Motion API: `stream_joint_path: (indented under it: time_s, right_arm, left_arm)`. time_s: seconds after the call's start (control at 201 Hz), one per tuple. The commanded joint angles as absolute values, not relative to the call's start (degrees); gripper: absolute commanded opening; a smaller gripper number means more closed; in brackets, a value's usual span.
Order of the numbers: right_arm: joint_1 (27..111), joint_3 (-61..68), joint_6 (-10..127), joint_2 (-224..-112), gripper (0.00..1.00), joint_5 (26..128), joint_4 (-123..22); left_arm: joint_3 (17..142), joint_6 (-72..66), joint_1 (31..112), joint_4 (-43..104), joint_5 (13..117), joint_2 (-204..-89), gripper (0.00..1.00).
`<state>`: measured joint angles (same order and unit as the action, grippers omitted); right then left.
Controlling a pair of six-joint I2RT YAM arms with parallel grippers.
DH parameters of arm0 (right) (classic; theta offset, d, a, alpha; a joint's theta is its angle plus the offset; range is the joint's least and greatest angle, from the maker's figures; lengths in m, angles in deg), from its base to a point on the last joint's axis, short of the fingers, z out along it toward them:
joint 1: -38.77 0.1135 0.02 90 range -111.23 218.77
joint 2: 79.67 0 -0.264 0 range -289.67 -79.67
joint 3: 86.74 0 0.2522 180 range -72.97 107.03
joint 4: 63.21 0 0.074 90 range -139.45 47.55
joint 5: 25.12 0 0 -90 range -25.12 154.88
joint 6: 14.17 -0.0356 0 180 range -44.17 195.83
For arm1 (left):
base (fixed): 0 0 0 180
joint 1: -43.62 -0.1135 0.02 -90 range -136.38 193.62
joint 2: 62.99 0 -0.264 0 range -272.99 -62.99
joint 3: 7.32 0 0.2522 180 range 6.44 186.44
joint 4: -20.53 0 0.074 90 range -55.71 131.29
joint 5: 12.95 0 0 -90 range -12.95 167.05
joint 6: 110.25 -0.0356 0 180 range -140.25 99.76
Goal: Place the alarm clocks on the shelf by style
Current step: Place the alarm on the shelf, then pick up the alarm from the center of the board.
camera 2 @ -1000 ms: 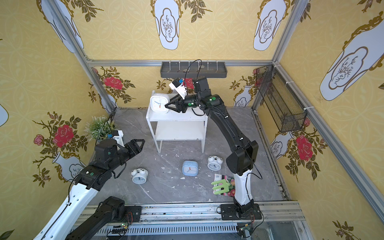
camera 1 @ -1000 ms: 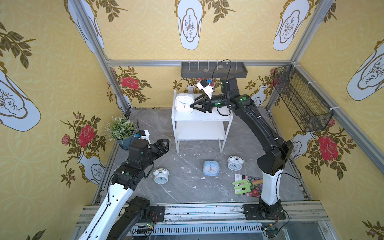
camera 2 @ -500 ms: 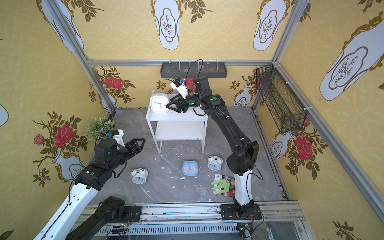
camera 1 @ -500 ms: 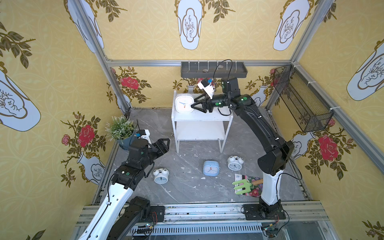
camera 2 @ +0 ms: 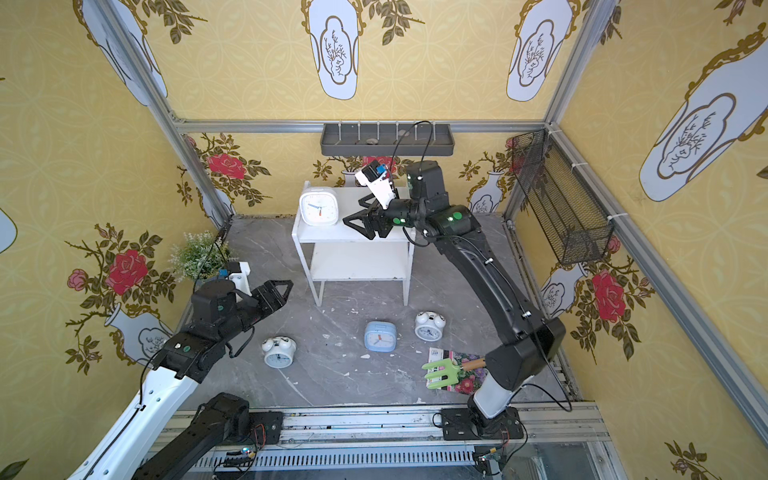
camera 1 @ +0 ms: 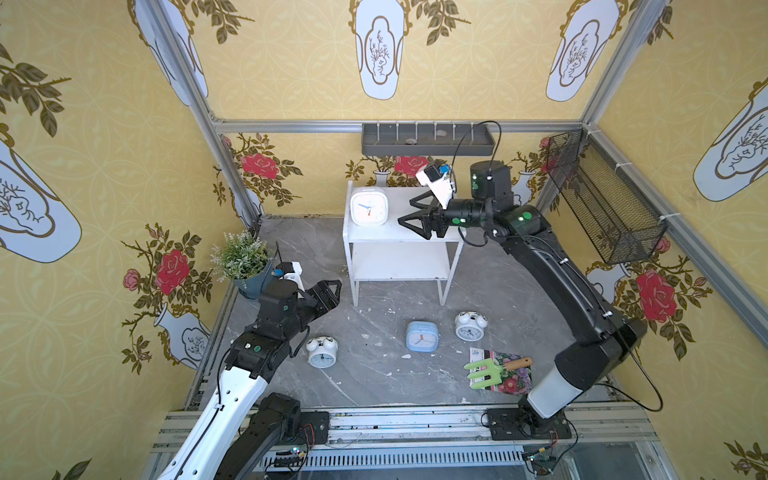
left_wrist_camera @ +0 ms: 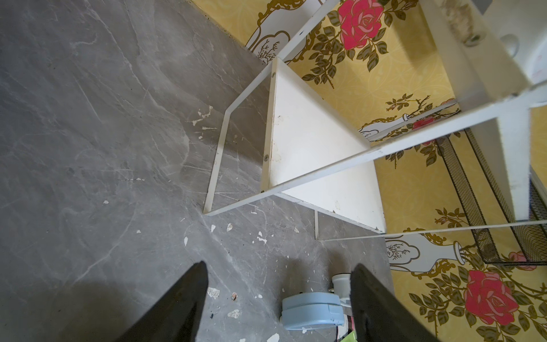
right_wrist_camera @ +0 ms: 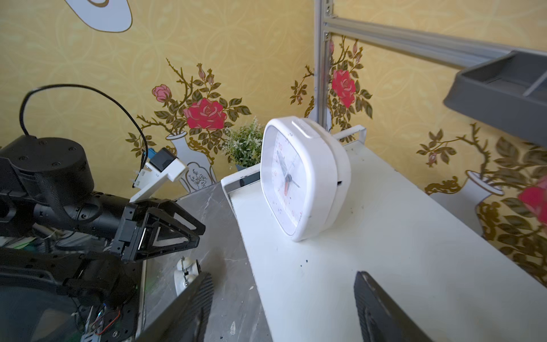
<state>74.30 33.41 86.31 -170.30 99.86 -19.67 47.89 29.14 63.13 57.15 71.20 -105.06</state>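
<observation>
A white rounded-square alarm clock (camera 1: 369, 206) (camera 2: 319, 206) (right_wrist_camera: 305, 177) stands upright on the left of the shelf's top board (camera 1: 409, 243) (camera 2: 374, 237) (right_wrist_camera: 384, 237). My right gripper (camera 1: 405, 212) (camera 2: 353, 212) (right_wrist_camera: 282, 277) hovers open just right of it, holding nothing. On the floor in front of the shelf lie a light blue square clock (camera 1: 422, 336) (camera 2: 380, 336) (left_wrist_camera: 312, 309) and two twin-bell clocks (camera 1: 322, 352) (camera 1: 470, 326). My left gripper (camera 1: 328, 291) (camera 2: 279, 289) (left_wrist_camera: 278, 266) hangs open and empty above the floor, left of the shelf.
A potted plant (camera 1: 243, 259) stands at the left wall. A green garden fork (camera 1: 484, 372) lies on a flowered seed packet (camera 1: 505, 374) near my right arm's base. A black mesh basket (camera 1: 602, 199) hangs on the right wall, a grey tray (camera 1: 428, 139) on the back wall.
My right gripper's jaws have spread wider and drawn back to the right, away from the white square clock, which stays on the top board. The left arm has barely moved.
</observation>
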Motion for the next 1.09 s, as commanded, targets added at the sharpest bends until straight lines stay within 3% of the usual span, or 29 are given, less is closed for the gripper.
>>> stream_joint_path:
  time_s: [0.0, 0.274, 0.433, 0.632, 0.931, 1.086]
  right_arm:
    - [79.20, 29.05, 85.70, -164.07, 0.77, 88.39, -19.61]
    - [95.84, 1.50, 70.54, -144.20, 0.78, 72.17, -22.92]
    - [103.25, -10.71, 58.94, -141.48, 0.77, 61.12, -23.34]
    - [104.77, -19.60, 47.63, -143.91, 0.82, 54.63, -22.55]
    - [104.06, -23.30, 43.69, -148.07, 0.86, 53.94, -23.34]
    - [97.77, -23.46, 46.42, -150.44, 0.87, 60.09, -24.95]
  left_arm:
    - [46.89, 28.70, 63.05, 57.41, 72.17, -104.49, 0.79]
    - [44.82, 29.08, 64.10, 56.40, 67.41, -104.30, 0.76]
    - [43.91, 27.48, 72.53, 55.88, 70.73, -106.42, 0.75]
    - [42.82, 28.55, 80.98, 53.89, 75.15, -110.77, 0.75]
    - [42.35, 31.26, 81.15, 55.85, 76.91, -109.43, 0.74]
    - [41.82, 31.42, 81.15, 56.49, 77.36, -108.71, 0.74]
